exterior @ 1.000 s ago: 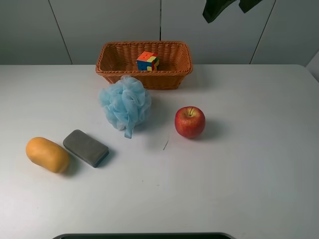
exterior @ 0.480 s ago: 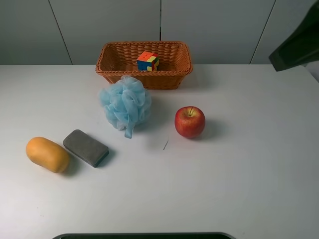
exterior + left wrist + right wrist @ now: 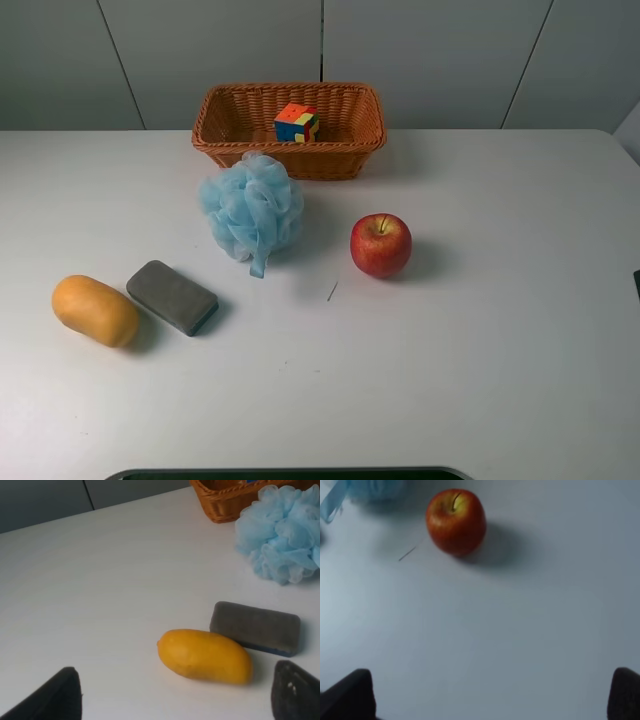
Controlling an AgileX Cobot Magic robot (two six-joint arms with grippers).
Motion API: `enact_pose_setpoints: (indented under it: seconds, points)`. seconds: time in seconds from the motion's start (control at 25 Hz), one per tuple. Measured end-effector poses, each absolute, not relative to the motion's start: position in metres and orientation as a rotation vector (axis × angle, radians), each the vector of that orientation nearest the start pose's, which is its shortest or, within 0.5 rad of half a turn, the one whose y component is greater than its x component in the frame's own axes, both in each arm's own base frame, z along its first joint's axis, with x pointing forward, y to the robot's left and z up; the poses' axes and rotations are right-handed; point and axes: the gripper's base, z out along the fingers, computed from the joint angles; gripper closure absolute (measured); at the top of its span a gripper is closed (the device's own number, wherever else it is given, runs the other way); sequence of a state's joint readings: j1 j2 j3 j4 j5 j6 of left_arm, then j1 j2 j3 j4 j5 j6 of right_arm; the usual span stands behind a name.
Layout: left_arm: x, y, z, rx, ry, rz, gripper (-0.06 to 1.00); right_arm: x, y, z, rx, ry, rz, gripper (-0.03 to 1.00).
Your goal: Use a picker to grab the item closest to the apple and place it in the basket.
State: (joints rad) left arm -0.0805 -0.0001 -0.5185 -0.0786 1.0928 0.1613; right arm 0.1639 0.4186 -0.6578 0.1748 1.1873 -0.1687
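A red apple sits on the white table, also in the right wrist view. A light blue mesh bath pouf lies to its left, in front of the wicker basket; it also shows in the left wrist view. A coloured puzzle cube lies inside the basket. My left gripper is open and empty, near the orange fruit. My right gripper is open and empty, some way from the apple. Neither gripper shows in the high view.
An orange oval fruit and a grey sponge block lie at the front left; both show in the left wrist view, fruit and block. A thin dark scratch marks the table by the apple.
The dark arm part seen at the top right has swung to the right edge, where a small bit of it still shows. Nothing on the table has moved.
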Motion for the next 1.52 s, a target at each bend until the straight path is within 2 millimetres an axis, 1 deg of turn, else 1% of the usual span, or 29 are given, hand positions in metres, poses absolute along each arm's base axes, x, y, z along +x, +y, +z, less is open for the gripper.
enact_pose_setpoints:
  seconds: [0.16,0.32,0.4,0.92,1.52]
  points:
    - [-0.009,-0.006,0.28,0.254,2.04,-0.044,0.22,0.021,0.016,0.294,-0.25,2.251,0.162,0.27]
    - [-0.009,-0.006,0.28,0.254,2.04,-0.044,0.22,-0.001,0.013,0.28,-0.176,2.126,0.098,0.27]
    - [-0.009,-0.006,0.28,0.254,2.04,-0.044,0.22,-0.008,0.013,0.278,-0.154,2.073,0.07,0.27]
    - [-0.009,-0.006,0.28,0.254,2.04,-0.042,0.22,-0.008,0.011,0.279,-0.098,2.058,0.058,0.27]
    - [-0.009,-0.006,0.28,0.256,2.04,-0.041,0.22,-0.008,0.01,0.279,-0.092,2.059,0.054,0.27]
